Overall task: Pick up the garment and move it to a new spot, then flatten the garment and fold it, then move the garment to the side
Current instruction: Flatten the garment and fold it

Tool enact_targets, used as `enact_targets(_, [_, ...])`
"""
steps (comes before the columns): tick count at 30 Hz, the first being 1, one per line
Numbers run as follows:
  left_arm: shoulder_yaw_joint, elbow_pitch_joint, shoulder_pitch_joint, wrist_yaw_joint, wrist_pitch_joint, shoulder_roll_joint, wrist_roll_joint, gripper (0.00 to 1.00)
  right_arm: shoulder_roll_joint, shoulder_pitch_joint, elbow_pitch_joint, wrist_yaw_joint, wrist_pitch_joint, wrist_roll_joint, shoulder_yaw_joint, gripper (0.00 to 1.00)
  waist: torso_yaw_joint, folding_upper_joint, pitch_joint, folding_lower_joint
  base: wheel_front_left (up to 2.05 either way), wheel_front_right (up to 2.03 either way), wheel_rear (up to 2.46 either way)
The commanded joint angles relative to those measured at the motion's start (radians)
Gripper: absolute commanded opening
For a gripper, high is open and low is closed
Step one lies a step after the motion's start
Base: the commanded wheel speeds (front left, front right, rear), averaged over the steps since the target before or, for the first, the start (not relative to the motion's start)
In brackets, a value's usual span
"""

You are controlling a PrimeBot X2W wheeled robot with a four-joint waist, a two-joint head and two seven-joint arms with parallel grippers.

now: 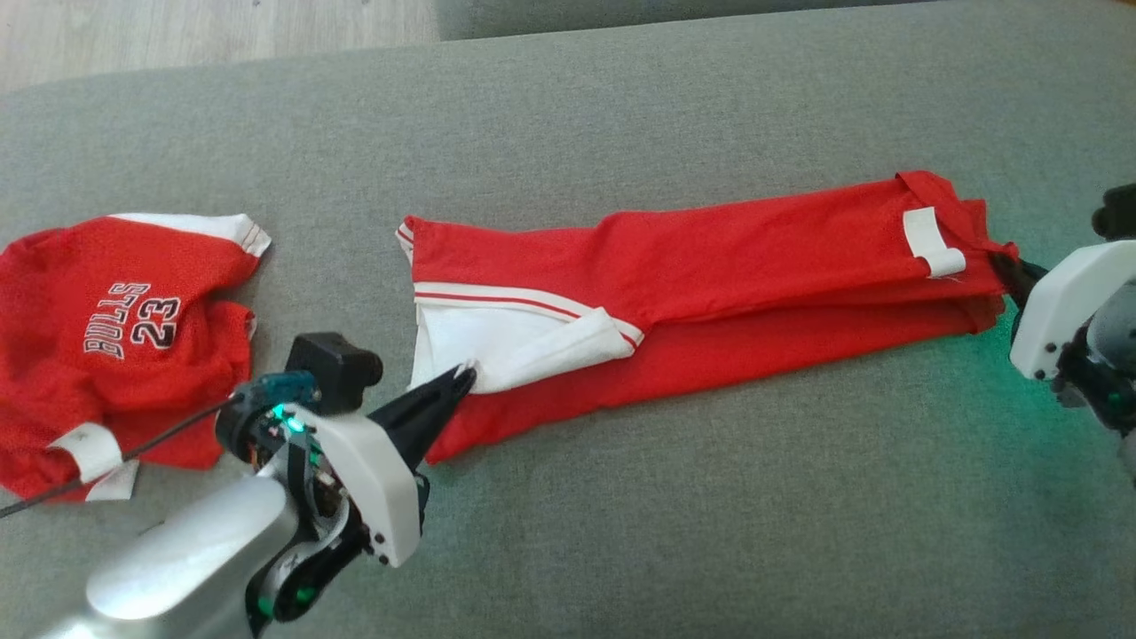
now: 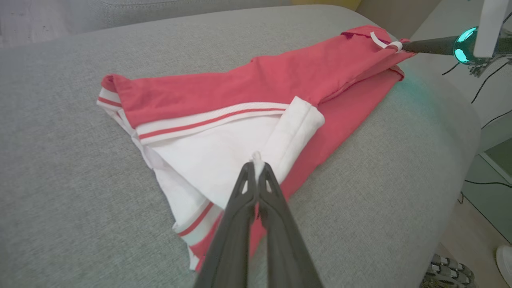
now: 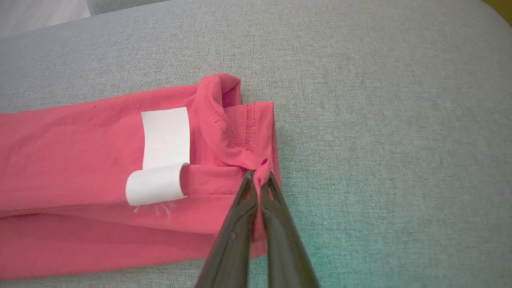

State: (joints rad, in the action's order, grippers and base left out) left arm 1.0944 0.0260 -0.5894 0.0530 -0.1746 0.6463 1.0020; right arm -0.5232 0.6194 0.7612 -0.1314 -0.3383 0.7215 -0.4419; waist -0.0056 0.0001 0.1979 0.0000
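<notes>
The garment (image 1: pixel 710 266) is red with white striped trim and lies stretched out in a long band across the grey cushion. My left gripper (image 1: pixel 463 376) is shut on its white end at the left; in the left wrist view the gripper (image 2: pixel 256 165) pinches a bit of white cloth of the garment (image 2: pixel 240 88). My right gripper (image 1: pixel 1007 266) is shut on the red hem at the right end. The right wrist view shows that gripper (image 3: pixel 259 178) clamping the hem corner of the garment (image 3: pixel 80 160), beside a white label (image 3: pixel 164 156).
A second red jersey (image 1: pixel 115 337) printed with a 23 lies crumpled at the cushion's left end. The grey cushion (image 1: pixel 674 532) runs wide in front of the garment. Wooden floor (image 1: pixel 177 35) shows beyond the far edge. A roller wheel and cables show past the cushion's end.
</notes>
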Motion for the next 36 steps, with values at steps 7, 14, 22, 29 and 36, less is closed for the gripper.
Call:
enact_targets(7, [-0.041, 0.012, -0.029, 0.02, 0.029, 0.006, -0.022, 1.0, -0.017, -0.022, -0.018, 0.001, 0.008, -0.001, 0.008, 1.0, -0.009, -0.0001, 0.0, 0.0, 0.0, 0.0, 0.0])
enact_targets(14, [-0.114, 0.036, -0.01, 0.065, 0.141, -0.029, 0.008, 1.0, -0.003, -0.011, -0.048, 0.001, 0.074, -0.002, 0.069, 1.0, -0.018, -0.0001, -0.023, 0.0, 0.0, 0.0, 0.0])
enact_targets(22, [-0.267, 0.061, 0.038, 0.135, 0.381, -0.088, 0.05, 1.0, 0.059, -0.027, -0.157, 0.001, 0.245, -0.046, 0.165, 1.0, -0.022, -0.0001, -0.057, 0.0, 0.0, 0.0, 0.0])
enact_targets(29, [-0.494, 0.044, 0.138, 0.139, 0.436, -0.203, -0.028, 1.0, 0.162, -0.115, -0.28, 0.001, 0.414, -0.109, 0.223, 1.0, -0.014, -0.0001, -0.077, 0.0, 0.0, 0.0, 0.0])
enact_targets(36, [-0.686, 0.069, 0.294, 0.053, 0.436, -0.331, -0.203, 1.0, 0.289, -0.235, -0.339, 0.001, 0.513, -0.214, 0.266, 1.0, -0.009, -0.0001, -0.082, 0.0, 0.0, 0.0, 0.0])
